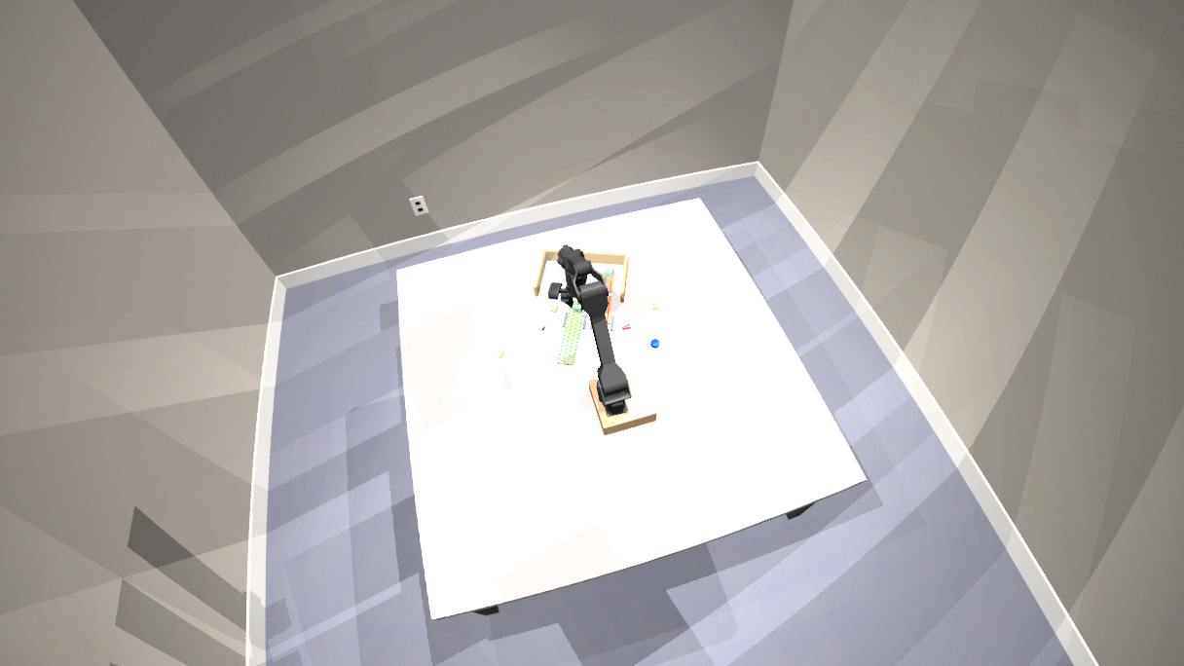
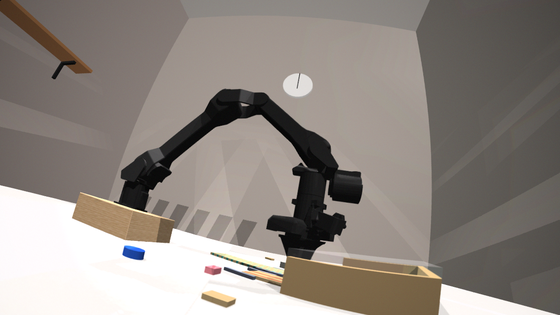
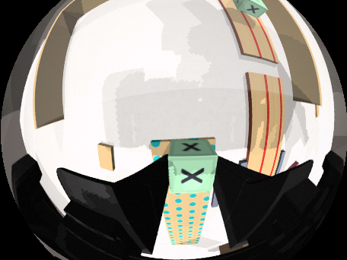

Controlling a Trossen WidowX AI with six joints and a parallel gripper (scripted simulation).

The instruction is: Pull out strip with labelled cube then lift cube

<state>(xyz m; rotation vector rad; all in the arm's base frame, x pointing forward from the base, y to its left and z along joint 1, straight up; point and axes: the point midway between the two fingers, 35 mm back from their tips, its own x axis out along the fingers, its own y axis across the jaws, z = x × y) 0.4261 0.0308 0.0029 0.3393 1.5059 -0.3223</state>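
A: What has the pincer [image 3: 191,195] got?

B: It is clamped on the labelled cube [image 3: 192,175], on its two side faces, at the far end of the dotted strip [image 3: 186,220].

A: How will the cube handle?

B: Small, stiff, probably light and smooth-sided; a central, square grip suits it.

A: And farther off?

B: A second cube [image 3: 249,2] sits on the broken striped strip [image 3: 265,124], inside the wooden fence [image 3: 51,78] on the table [image 3: 127,48].

Black "X" on top and side faces of near green cube [image 3: 192,172]; same on far green cube [image 3: 249,2].
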